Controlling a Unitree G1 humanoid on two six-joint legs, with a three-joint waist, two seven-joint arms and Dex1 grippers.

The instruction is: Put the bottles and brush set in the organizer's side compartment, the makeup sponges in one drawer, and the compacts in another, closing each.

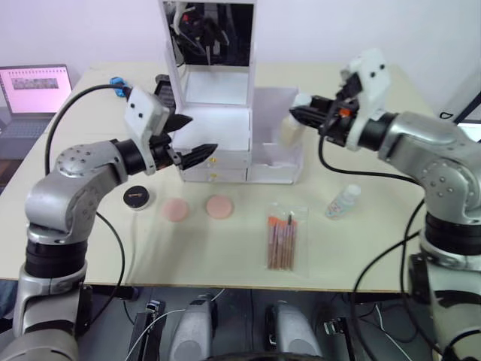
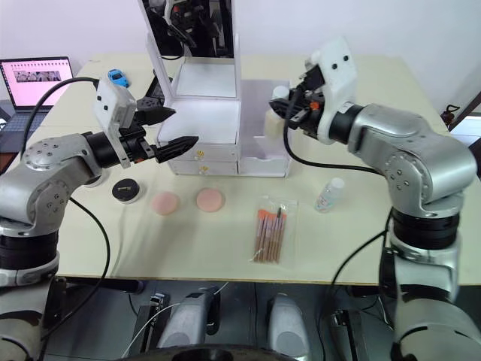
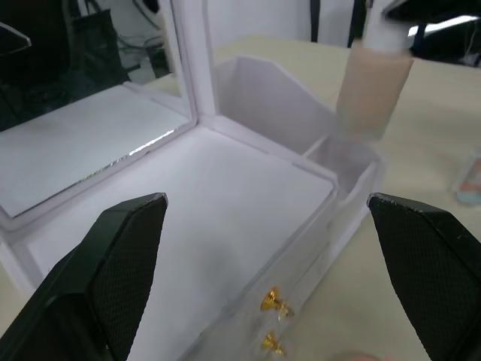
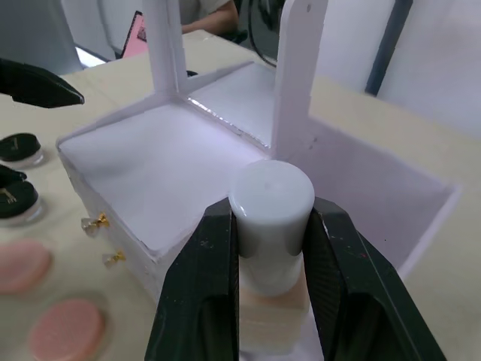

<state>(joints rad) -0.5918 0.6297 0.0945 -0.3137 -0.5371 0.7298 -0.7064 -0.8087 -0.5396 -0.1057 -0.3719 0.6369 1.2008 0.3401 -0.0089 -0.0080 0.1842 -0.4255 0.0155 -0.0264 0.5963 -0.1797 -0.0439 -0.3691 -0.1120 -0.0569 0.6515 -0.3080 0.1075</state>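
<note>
The white organizer (image 1: 218,124) with a mirror stands mid-table, its two gold-knobbed drawers (image 1: 213,167) closed. My right gripper (image 4: 272,219) is shut on the white cap of a beige bottle (image 1: 290,129), held upright over the side compartment (image 1: 275,153). My left gripper (image 1: 198,135) hovers open at the organizer's front left corner, holding nothing. On the table in front lie two pink makeup sponges (image 1: 176,209) (image 1: 219,206), a black compact (image 1: 137,197), the bagged brush set (image 1: 282,241) and a small clear bottle (image 1: 343,201). A second compact (image 4: 19,147) appears in the right wrist view.
A laptop (image 1: 34,90) sits at the table's far left edge and a blue toy car (image 1: 116,81) lies behind my left arm. The table's front edge runs just below the brush set.
</note>
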